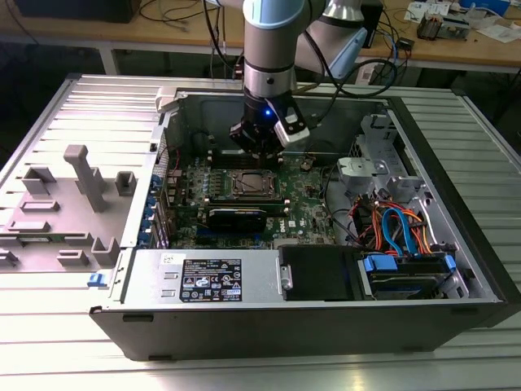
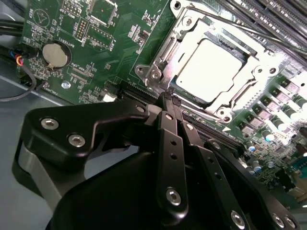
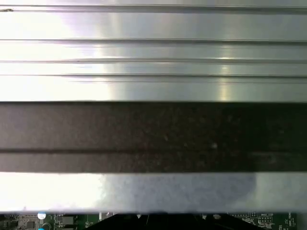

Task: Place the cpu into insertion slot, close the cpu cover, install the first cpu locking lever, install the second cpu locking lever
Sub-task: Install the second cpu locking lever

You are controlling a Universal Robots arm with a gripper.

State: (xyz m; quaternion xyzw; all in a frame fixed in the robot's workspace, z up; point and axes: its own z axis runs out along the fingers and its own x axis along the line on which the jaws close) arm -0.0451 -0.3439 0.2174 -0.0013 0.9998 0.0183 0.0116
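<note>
The cpu (image 2: 211,69) lies flat in the insertion slot (image 2: 223,114) on the green motherboard (image 2: 110,52), its silvery top facing up. The cpu cover (image 2: 163,52) is down around it, framing the chip through its square cut-out. My gripper (image 2: 171,97) hovers just beside one edge of the socket; its two black fingers (image 2: 168,143) are pressed together with nothing between them. In the exterior view the gripper (image 1: 256,147) hangs inside the open computer case, just behind the cpu (image 1: 248,185).
Long memory slots (image 2: 268,14) run past the socket, and a coin battery (image 2: 55,53) sits on the board. A long black card (image 1: 236,216), a power supply (image 1: 207,277) and a drive bay with coloured cables (image 1: 399,236) crowd the case. Grey fixtures (image 1: 81,179) stand on the table.
</note>
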